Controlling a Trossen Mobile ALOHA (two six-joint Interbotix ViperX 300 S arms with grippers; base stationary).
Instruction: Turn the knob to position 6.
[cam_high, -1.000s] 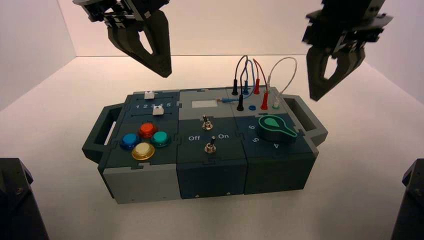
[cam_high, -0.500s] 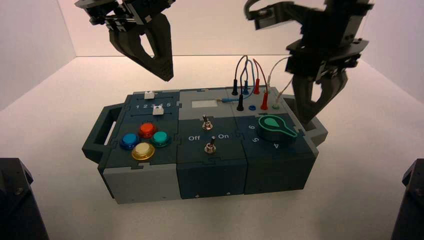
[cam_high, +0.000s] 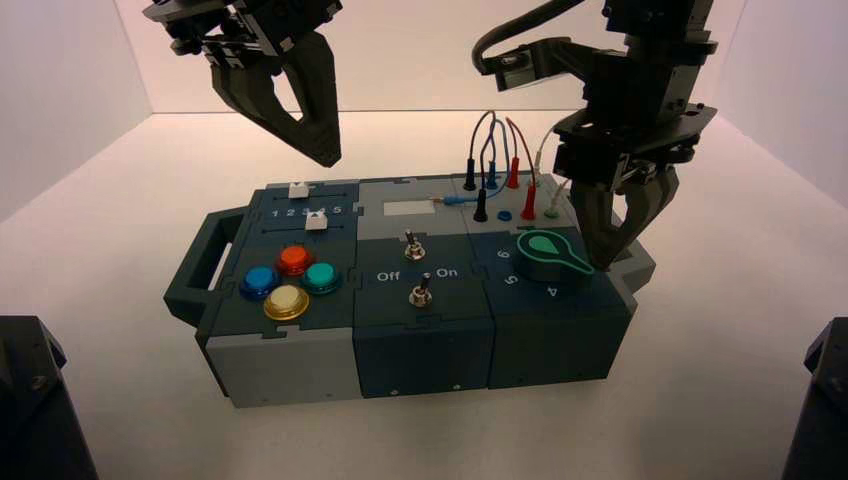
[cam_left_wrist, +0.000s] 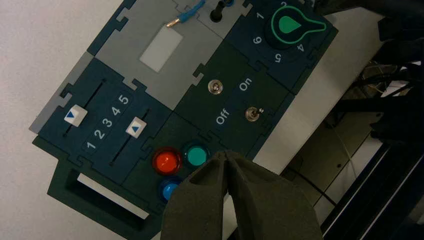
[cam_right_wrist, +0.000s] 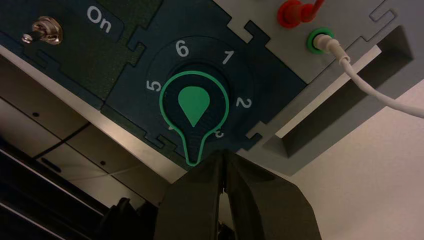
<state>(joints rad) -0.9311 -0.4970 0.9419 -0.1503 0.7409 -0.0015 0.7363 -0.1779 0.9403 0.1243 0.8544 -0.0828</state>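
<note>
Knob (cam_right_wrist: 194, 107) pointer covers part of digit 3; 6 (cam_right_wrist: 182, 48), 1, 2, 5 readable. Right gripper (cam_right_wrist: 223, 165) clenched just beside pointer tip; left gripper (cam_high: 300, 120) clenched, high above buttons.

L end effector (cam_high: 300, 110) raised, fingers closed; R end effector (cam_high: 612, 235) lowered, fingers nearly closed.

Both arms are matte black, each end effector (cam_high: 618, 225) carrying broad, tapering angular fingers.
</note>
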